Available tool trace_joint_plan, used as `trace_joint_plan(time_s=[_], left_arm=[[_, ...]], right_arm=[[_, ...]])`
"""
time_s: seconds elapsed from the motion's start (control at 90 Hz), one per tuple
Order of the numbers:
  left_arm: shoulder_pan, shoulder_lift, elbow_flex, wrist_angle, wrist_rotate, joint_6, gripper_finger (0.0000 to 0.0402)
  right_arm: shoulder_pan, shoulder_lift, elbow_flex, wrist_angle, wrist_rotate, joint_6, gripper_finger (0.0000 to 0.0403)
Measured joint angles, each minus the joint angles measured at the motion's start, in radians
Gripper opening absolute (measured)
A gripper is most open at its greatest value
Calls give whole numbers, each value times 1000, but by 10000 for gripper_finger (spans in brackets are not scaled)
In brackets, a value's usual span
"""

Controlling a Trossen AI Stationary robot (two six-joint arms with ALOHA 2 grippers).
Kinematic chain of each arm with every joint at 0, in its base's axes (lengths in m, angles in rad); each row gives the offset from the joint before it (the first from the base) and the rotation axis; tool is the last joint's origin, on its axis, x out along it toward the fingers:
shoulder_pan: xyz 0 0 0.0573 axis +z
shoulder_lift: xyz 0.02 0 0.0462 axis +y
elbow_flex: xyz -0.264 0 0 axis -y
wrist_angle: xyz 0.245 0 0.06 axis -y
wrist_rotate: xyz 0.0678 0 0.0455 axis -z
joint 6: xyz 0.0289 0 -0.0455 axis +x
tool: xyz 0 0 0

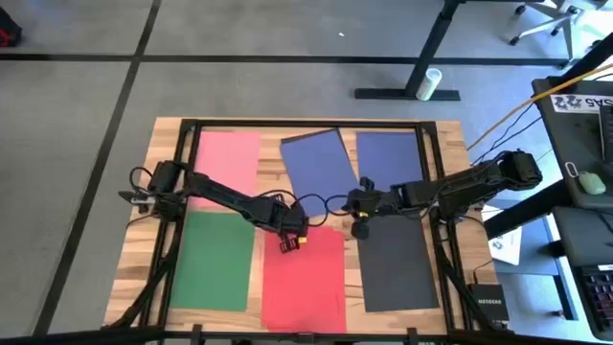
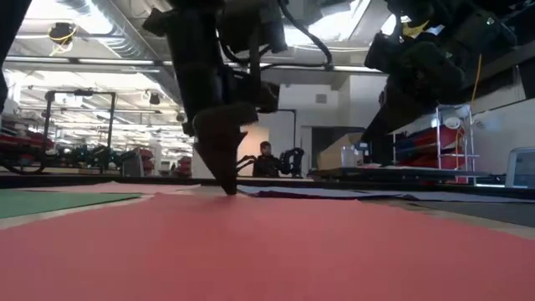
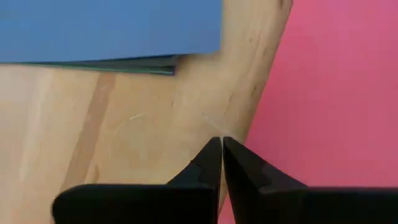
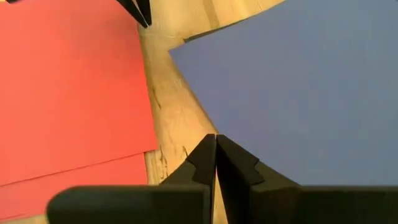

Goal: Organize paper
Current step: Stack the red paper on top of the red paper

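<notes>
Both arms reach in low from opposite sides and nearly meet at the middle of the wooden tabletop (image 1: 450,144). The left tool (image 1: 287,241), fingers pressed together, points down at the edge of the red sheet (image 1: 305,278). The right tool (image 1: 361,216), also pressed together and empty, sits at the edge of the tilted blue sheet (image 1: 316,163). Pink (image 1: 228,155), green (image 1: 215,261), dark grey (image 1: 397,264) and another blue sheet (image 1: 388,153) lie flat around them.

A red sheet (image 2: 276,251) fills the foreground of the surface, with a green sheet (image 2: 50,202) lying off to one side. The left claw (image 2: 227,186) points down, its tip at the red sheet's far edge, fingers pressed together. A person (image 2: 266,159) sits far behind.
</notes>
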Motion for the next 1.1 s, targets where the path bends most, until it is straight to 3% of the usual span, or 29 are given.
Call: trace_joint_plan(time_s=[0.267, 0.444, 0.778, 0.922, 1.1], left_arm=[[-70, -148, 2, -195, -15, 61, 0], [-175, -152, -8, -312, 50, 118, 0], [-317, -149, -163, -112, 159, 41, 0], [-342, -149, -218, 57, 201, 2, 0], [-348, -140, -230, 103, 201, -32, 0]], right_arm=[[0, 0, 0, -6, 0, 0, 1], [0, 0, 0, -14, 0, 0, 1], [0, 0, 0, -15, 0, 1, 1], [0, 0, 0, -15, -5, 1, 1], [0, 0, 0, -14, -11, 1, 1]])
